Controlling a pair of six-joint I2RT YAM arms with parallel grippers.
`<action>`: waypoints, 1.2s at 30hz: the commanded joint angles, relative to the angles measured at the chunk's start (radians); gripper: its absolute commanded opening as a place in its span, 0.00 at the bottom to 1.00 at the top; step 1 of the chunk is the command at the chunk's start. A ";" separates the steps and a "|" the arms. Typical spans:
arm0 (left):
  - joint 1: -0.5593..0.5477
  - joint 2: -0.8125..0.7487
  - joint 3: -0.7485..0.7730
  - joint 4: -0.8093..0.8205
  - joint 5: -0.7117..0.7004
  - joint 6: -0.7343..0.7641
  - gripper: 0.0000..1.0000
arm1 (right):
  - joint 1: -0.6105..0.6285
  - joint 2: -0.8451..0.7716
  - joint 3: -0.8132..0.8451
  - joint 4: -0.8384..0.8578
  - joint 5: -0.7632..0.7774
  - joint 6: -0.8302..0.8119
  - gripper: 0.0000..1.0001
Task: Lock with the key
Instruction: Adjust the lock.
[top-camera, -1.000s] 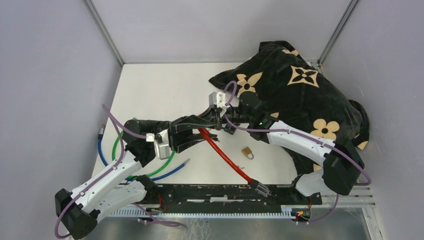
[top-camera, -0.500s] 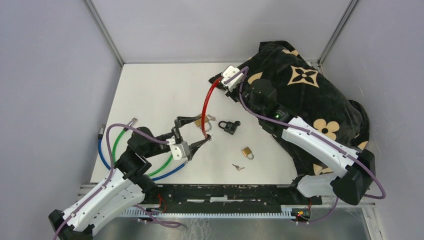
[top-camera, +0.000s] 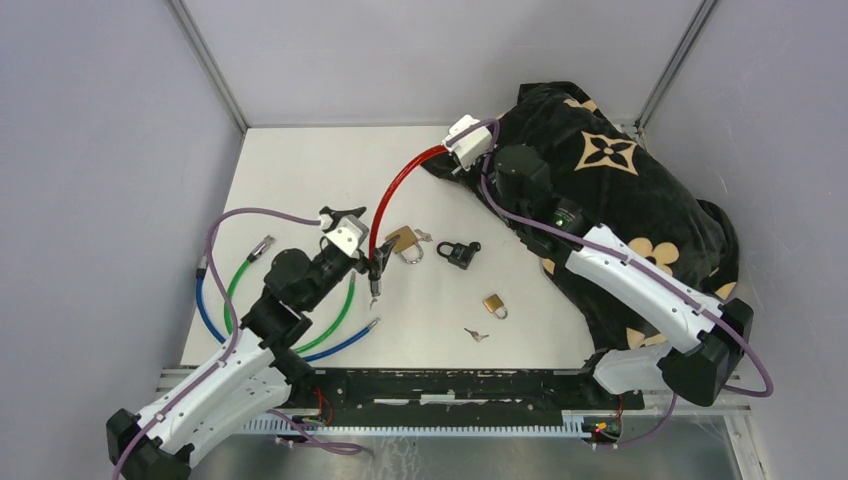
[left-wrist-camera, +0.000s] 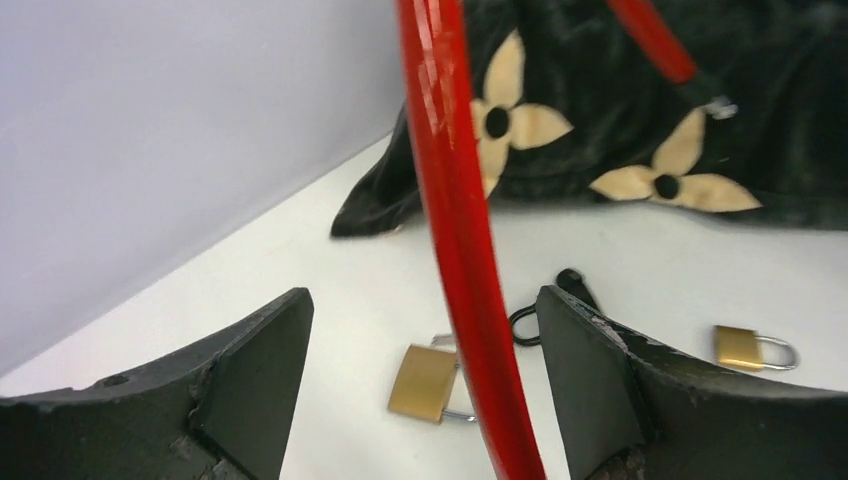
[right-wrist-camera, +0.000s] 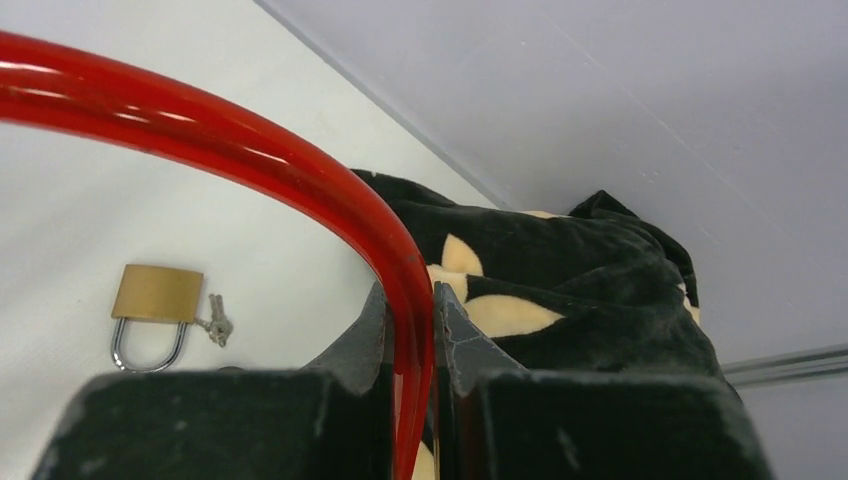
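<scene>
Left hand (left-wrist-camera: 420, 305) apart; right hand (right-wrist-camera: 410, 300) clamped on red cable lock (top-camera: 395, 185).
Left hand's fingers straddle the cable's near end, no contact. Right of the cable on the surface (top-camera: 300, 170): brass padlock (top-camera: 402, 241) just beside it, black padlock (top-camera: 457, 253), loose key (top-camera: 476, 334), small brass padlock (top-camera: 494, 305). Right hand holds the cable's far end at the flowered blanket (top-camera: 620, 190).

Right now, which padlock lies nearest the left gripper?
The large brass padlock beside the red cable; the black padlock and small brass padlock lie farther off.
</scene>
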 joint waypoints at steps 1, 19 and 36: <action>0.046 0.036 -0.021 0.103 -0.151 -0.124 0.80 | 0.005 -0.056 0.040 0.025 -0.070 0.043 0.00; 0.070 0.033 -0.117 0.102 0.013 -0.194 0.03 | 0.004 -0.109 0.061 0.036 -0.217 0.077 0.00; 0.109 -0.122 -0.178 0.573 0.444 -0.391 0.02 | -0.054 -0.220 -0.383 0.371 -0.802 0.229 0.48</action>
